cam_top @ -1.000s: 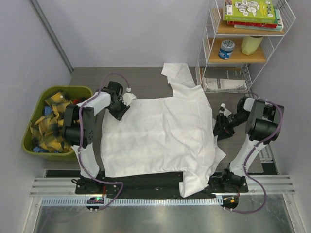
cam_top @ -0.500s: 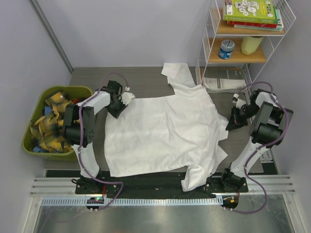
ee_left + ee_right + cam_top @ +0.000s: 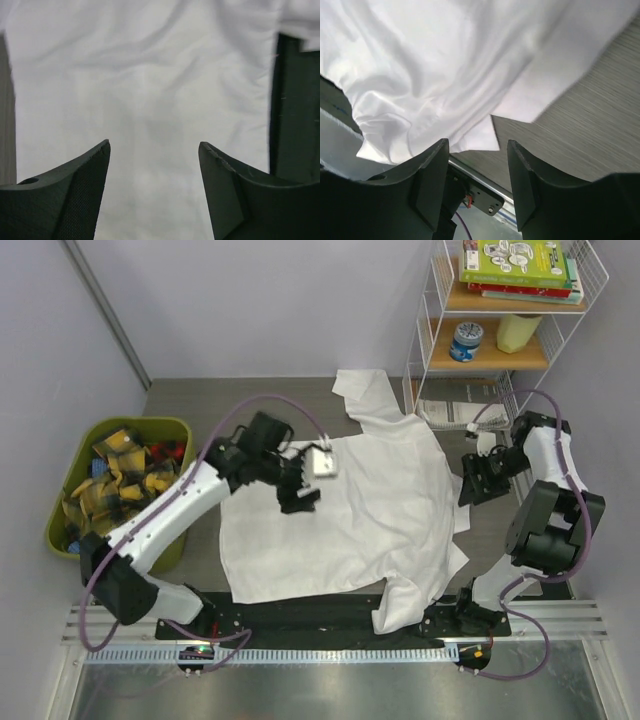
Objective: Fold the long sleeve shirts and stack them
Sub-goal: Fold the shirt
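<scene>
One shirt (image 3: pixel 350 520) on the table (image 3: pixel 195 405), spread out mid-table, a bit wrinkled. One sleeve (image 3: pixel 365 390) runs off toward the far edge. Another bit of cloth at the near right drapes over the table's front edge by the right arm's base. Left gripper (image 3: pixel 298 498) is reached out over the shirt's far-left part, fingers (image 3: pixel 85 180) apart with nothing between them; its wrist view shows white cloth below, with bare table at the left and a dark strip at the right. The tips are clear of the cloth. Right gripper (image 3: pixel 472 483) sits just beside the shirt's right edge, jaws apart too and empty; its wrist view looks down on the shirt's edge and bare wood-grain table. Green bin (image 3: pixel 130 423) left of the table holds plaid cloths (image 3: pixel 105 490). Wire shelf (image 3: pixel 500 360) is at the far right.
</scene>
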`<state>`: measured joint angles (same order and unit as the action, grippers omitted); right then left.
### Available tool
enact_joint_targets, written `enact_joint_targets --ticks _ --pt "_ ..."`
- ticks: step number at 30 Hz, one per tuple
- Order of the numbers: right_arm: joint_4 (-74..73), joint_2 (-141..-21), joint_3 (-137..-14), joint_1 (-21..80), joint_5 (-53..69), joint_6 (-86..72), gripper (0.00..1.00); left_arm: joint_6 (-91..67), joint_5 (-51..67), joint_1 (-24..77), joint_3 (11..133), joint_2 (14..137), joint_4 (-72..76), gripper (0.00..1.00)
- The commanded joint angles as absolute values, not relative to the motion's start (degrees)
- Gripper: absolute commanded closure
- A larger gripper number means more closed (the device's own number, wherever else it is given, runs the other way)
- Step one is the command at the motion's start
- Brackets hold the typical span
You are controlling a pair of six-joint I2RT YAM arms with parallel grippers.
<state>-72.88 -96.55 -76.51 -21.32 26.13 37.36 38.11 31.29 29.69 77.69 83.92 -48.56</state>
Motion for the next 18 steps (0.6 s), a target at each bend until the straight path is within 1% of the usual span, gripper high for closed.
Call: enact_joint_targets --ticks 1,4,7,9,12,13,17,18 --pt "-75.68 -96.5 -72.17 -14.34 31.64 39.91 0.46 42.62 35.78 53.1 74.35 80.85 -50.63 0.28" --pt "-73.22 -98.08 -70.84 -11.69 32.17 38.32 0.49 46.39 33.67 63.5 79.0 88.22 -50.63 0.27" --pt "-71.99 -100.63 -70.49 -10.99 32.26 37.71 0.52 51.13 32.87 69.15 85.85 96.22 -50.27 0.28" --pt "-70.58 -102.3 -70.05 -10.64 31.82 37.44 0.54 51.77 32.78 71.35 91.72 102.7 -49.84 0.31" --pt "-68.03 -104.49 -69.17 -10.55 30.24 36.39 0.55 50.98 31.9 73.03 97.88 108.62 -47.12 0.36" --pt "-67.51 -105.02 -69.08 -10.55 29.89 36.39 0.56 50.72 31.9 73.39 98.87 111.5 -46.15 0.37" --pt "-64.43 -106.87 -69.17 -10.63 28.92 34.9 0.56 49.92 31.29 74.53 101.77 116.89 -43.07 0.39" --pt "-64.08 -107.66 -69.17 -10.63 28.83 34.54 0.56 50.18 31.2 74.97 101.95 117.76 -43.07 0.41"
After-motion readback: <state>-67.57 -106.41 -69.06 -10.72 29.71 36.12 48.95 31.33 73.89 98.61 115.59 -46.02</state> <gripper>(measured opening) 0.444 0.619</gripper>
